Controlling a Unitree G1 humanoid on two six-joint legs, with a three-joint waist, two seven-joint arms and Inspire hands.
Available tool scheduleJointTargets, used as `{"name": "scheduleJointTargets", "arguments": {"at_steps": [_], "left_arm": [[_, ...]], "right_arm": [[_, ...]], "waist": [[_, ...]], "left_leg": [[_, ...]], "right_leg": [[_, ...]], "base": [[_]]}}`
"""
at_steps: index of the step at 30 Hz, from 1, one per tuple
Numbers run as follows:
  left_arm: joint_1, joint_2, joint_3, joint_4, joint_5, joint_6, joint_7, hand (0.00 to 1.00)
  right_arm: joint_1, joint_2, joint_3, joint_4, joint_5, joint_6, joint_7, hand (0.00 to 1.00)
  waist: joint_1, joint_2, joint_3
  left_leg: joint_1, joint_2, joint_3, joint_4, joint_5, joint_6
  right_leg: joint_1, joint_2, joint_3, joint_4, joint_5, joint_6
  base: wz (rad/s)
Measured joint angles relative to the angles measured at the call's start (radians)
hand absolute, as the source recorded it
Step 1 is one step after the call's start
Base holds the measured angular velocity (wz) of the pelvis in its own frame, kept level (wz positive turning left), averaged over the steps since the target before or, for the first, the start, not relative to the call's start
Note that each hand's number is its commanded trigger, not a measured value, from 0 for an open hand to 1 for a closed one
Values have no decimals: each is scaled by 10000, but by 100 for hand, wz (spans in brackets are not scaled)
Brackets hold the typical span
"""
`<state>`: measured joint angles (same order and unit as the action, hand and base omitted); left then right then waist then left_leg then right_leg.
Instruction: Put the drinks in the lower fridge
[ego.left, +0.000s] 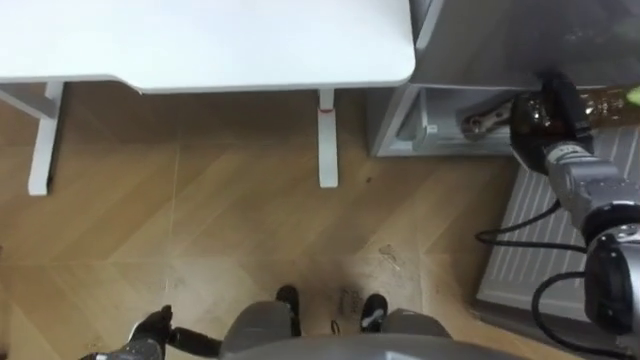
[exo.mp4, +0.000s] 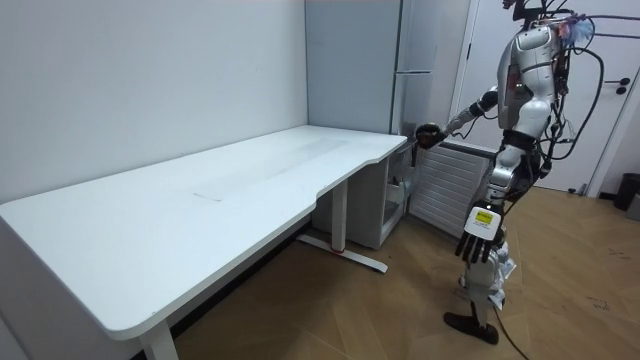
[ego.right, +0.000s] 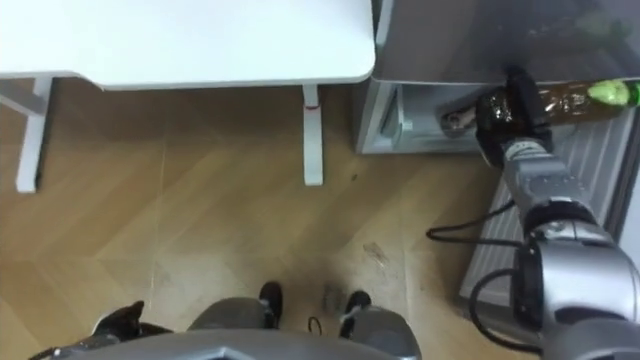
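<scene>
Right hand (ego.right: 500, 112): fingers curled round the bottle (ego.right: 565, 100), which is held crosswise at the open lower front of the fridge (ego.left: 400, 125). The cap (green) points away to the right of the fingers. The fridge's grey upper edge lies just beyond them. A ribbed white panel (ego.left: 560, 240) stands on the near side of the fingers. The desk (ego.left: 250, 60) corner sits left of them, with bare floor (ego.left: 200, 220) below it. Left hand (ego.left: 152, 325): hangs at the robot's side, fingers relaxed.

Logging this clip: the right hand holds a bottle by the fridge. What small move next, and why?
Probably ease the right hand forward: its fingers grip the bottle at the mouth of the fridge's open lower compartment, not yet set down inside.
</scene>
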<state>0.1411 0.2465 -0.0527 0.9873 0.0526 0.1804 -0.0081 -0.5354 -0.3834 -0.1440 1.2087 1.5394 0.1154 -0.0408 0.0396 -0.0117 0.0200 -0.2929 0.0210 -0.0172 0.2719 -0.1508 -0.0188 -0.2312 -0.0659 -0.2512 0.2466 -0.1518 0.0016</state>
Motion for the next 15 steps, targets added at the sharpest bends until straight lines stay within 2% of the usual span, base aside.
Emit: {"name": "scheduleJointTargets", "arguments": {"at_steps": [1,6,8,11,15], "left_arm": [[-122,30,-40,155,-3,-9,-13,0],[-641,58,-549,651,-56,-69,11,0],[-926,62,-892,761,-228,-135,55,0],[-1032,95,-884,1002,-209,-192,39,0],[-1019,91,-886,1145,-235,-202,-36,0]], "right_arm": [[-124,-11,-4,-1,33,-1,24,100],[-831,-141,-22,159,66,-57,-85,100],[-1166,-327,10,489,26,-63,-423,100],[-1180,-367,-164,524,-21,-204,-379,100],[-1381,-581,-150,762,-464,-221,-816,100]], "waist": [[-2,-23,63],[74,-27,179],[319,-45,209],[501,-155,276],[706,-168,284]], "left_leg": [[-195,2,-7,33,52,-9],[-1290,67,24,471,203,-31],[-1755,67,31,540,348,-37],[-2066,61,37,631,443,-57],[-2294,36,34,746,477,-51]], "right_leg": [[-236,-14,-12,137,8,-13],[-1320,-24,-34,557,119,-154],[-1835,-43,4,772,106,-169],[-2225,-92,-3,1050,74,-220],[-2473,-141,-13,1158,50,-234]], "base": [[4],[-1],[6],[4],[0]]}}
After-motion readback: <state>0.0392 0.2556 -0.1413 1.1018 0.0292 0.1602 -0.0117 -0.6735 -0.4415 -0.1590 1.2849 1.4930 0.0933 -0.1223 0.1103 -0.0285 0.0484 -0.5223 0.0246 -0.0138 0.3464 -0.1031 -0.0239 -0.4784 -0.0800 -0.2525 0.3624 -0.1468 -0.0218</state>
